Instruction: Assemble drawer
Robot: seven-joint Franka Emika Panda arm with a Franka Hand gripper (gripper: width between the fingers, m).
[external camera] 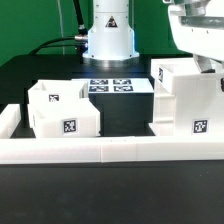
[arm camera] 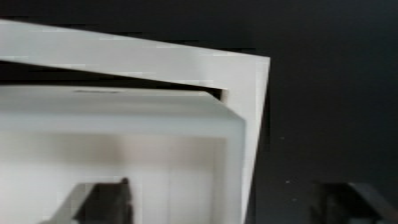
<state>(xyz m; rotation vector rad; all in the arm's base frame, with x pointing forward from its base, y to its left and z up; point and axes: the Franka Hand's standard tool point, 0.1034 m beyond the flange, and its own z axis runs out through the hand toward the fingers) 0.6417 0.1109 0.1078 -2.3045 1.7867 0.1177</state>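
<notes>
The big white drawer shell (external camera: pixel 186 102) stands at the exterior view's right, with a tag on its front. A smaller white tray (external camera: pixel 62 108) with tags stands at the left, apart from it. My gripper (external camera: pixel 206 62) hangs just over the shell's top right edge. In the wrist view the gripper (arm camera: pixel 222 206) is open. One dark fingertip (arm camera: pixel 100 202) lies over the white inside and the other over the black table, so the shell's wall (arm camera: pixel 246 110) runs between them. A white inner panel (arm camera: pixel 125 130) sits inside the shell; I cannot tell whether it is the second tray.
The marker board (external camera: pixel 112 85) lies flat behind the parts, in front of the robot base (external camera: pixel 108 35). A long low white border bar (external camera: pixel 110 150) runs across the front, with a short bar (external camera: pixel 8 120) at the left end. The table is black.
</notes>
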